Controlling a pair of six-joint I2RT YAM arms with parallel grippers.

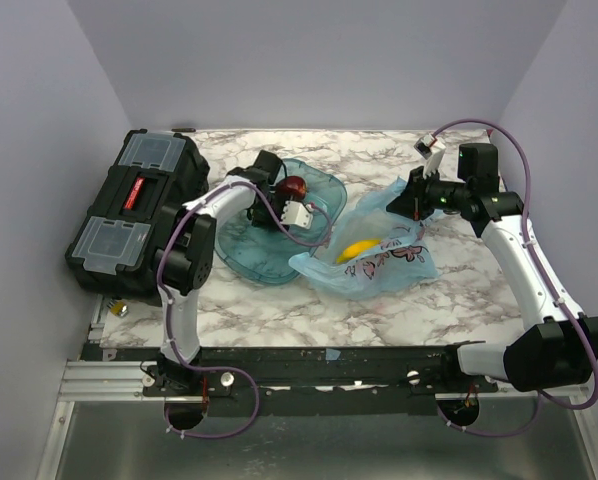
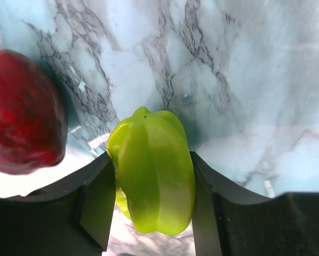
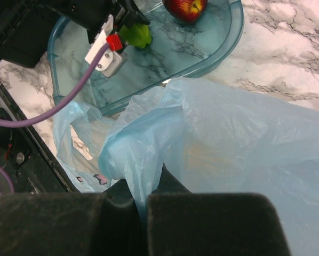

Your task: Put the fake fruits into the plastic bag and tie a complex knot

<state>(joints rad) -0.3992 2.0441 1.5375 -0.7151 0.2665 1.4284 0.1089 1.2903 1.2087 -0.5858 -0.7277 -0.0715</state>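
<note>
Green fruit sits clamped between the left hand fingers, red fruit at its one o'clock; right hand pinches the plastic bag.

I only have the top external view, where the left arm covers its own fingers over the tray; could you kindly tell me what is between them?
Observer: The left gripper presses both sides of a ridged yellow-green plastic toy fruit.
Operator: Thanks; is anything else touching it?
Observer: No, the dark red round toy fruit lies apart on the clear teal tray.
Operator: And the other arm?
Observer: The right gripper is shut on a fold of the thin light-blue plastic bag.
</note>
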